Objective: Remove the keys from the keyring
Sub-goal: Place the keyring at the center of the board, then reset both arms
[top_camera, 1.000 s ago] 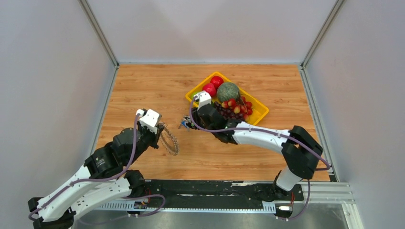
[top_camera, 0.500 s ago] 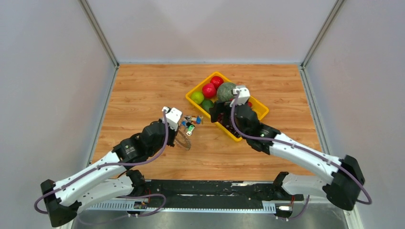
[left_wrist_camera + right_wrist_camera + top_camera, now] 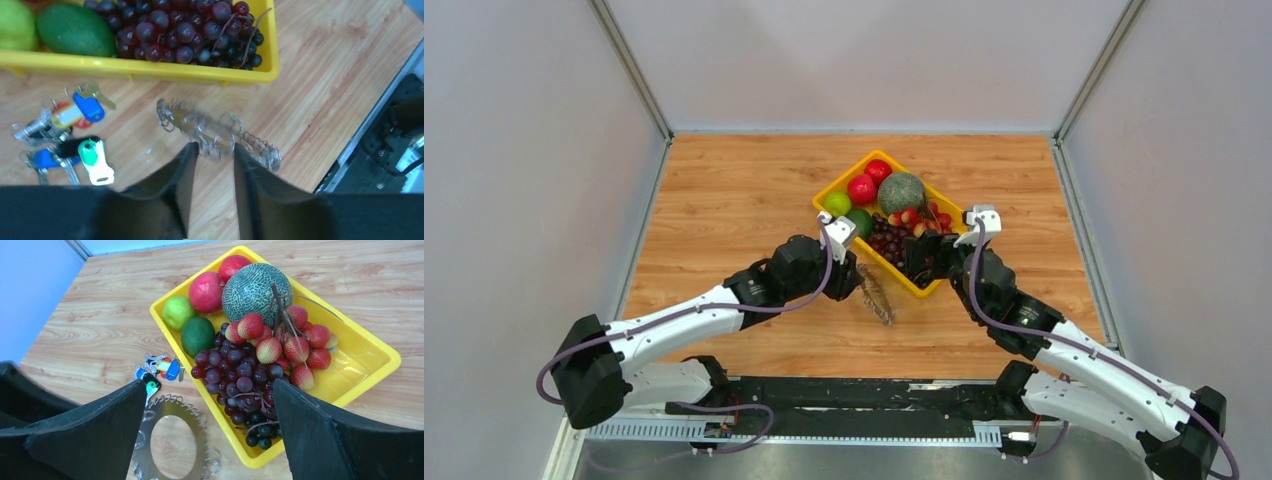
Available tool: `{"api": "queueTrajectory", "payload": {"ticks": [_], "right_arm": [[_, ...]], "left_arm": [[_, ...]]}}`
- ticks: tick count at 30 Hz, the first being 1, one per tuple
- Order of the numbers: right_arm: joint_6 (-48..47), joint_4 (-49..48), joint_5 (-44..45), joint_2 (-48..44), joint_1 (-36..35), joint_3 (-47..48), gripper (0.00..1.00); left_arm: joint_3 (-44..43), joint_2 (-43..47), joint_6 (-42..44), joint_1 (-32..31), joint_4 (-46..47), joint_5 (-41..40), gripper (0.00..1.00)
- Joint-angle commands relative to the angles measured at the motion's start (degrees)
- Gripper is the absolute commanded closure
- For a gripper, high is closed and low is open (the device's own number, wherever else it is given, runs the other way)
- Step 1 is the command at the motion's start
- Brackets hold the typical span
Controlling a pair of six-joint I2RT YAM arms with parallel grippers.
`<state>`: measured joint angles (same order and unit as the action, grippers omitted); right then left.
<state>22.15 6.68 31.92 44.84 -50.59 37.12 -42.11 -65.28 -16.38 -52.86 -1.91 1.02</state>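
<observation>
Left wrist view shows the left gripper (image 3: 215, 150) with its jaws a narrow gap apart and the keyring (image 3: 216, 136) at the fingertips; whether the pads pinch it cannot be told. From here the ring is edge-on, its long axis running across the jaws, roughly parallel to the rim of the yellow tray (image 3: 150, 70) just beyond. Small metal loops (image 3: 200, 430) are strung round it as a toothed silver band, its open face turned toward the right wrist camera. The right gripper (image 3: 210, 385) is spread wide and holds nothing; it hovers over the tray's near corner, above the grapes (image 3: 230, 375), with the ring lower and toward the robot's left. So the left arm is the one at the ring, and the right would, I judge, have to drop leftward to reach a key. A small bunch of coloured keys (image 3: 87, 107) lies on the wooden table (image 3: 320, 75) near the ring, apart from it
</observation>
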Motion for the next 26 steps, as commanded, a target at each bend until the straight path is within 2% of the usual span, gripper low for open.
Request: {"api": "queueTrajectory", "payload": {"ticks": [1, 2, 4, 7, 10, 13, 18, 22, 26], "right_arm": [[1.29, 2.68, 0.55, -1.73, 0.05, -0.13, 0.0], [1.58, 3.25, -0.16, -1.77, 0.03, 0.0, 0.0], [2.05, 4.3, -1.91, -1.96, 0.05, 0.41, 0.0], [1.88, 5.64, -5.26, -2.96, 0.05, 1.36, 0.0], [-0.75, 6.22, -6.58, -5.36, 0.01, 2.41, 0.0], [-4.69, 8.89, -6.92, -7.73, 0.0, 6.23, 0.0], [-8.25, 14.45, -3.0, -9.52, 0.0, 16.5, 0.0], [-9.91, 16.43, 0.38, -10.77, 0.05, 22.19, 0.0], [-10.37, 18.05, 1.94, -11.06, 0.03, 24.44, 0.0]], "left_arm": [[-1.91, 1.26, -4.69, 1.95, 2.52, -7.07, 0.4], [-0.84, 3.15, -5.01, 2.27, 1.12, -9.54, 0.11], [0.97, 7.52, -5.07, 3.46, -1.63, -15.45, 0.02], [3.08, 13.5, -7.68, 4.73, -6.33, -23.39, 0.0], [2.23, 19.28, -10.31, 5.54, -12.6, -26.25, 0.0], [-0.91, 22.83, -9.32, 5.62, -16.81, -25.51, 0.0], [-8.78, 27.7, -9.41, 5.58, -25.44, -32.18, 0.0], [-13.39, 32.46, -4.9, 5.58, -25.4, -37.38, 0.0], [-15.06, 34.58, -1.31, 5.58, -24.74, -39.15, 0.0]]}}
